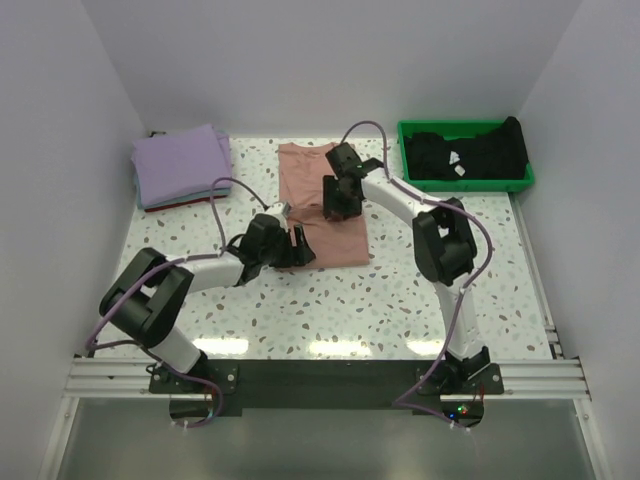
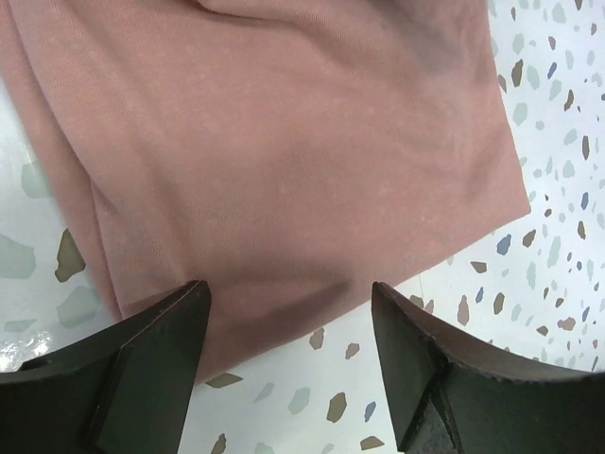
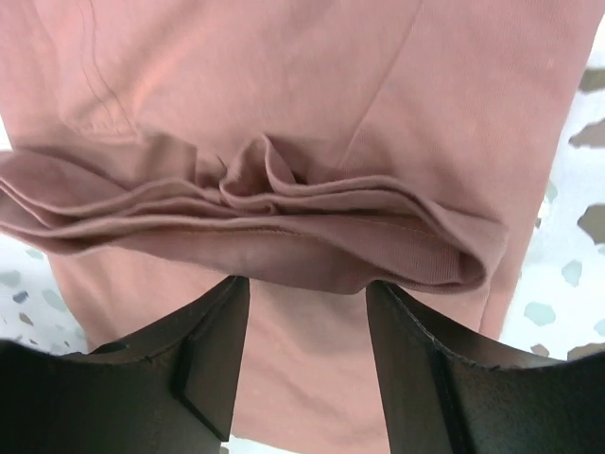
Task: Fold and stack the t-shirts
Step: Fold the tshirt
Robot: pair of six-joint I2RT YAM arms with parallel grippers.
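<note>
The salmon-pink t-shirt (image 1: 300, 170) lies partly folded on the speckled table (image 1: 400, 300). In the top view its middle is hidden by the right gripper (image 1: 335, 205), whose jaws stand apart just short of a bunched ridge (image 3: 284, 218) of its cloth. The left gripper (image 1: 300, 248) hangs over the shirt's near-left corner, jaws spread and gripping nothing. Left of the shirt a lavender t-shirt (image 1: 180, 160) tops a stack whose lower layers show only as edges. To the shirt's right, black t-shirts (image 1: 480, 150), too jumbled to count, fill a green tray (image 1: 470, 186).
</note>
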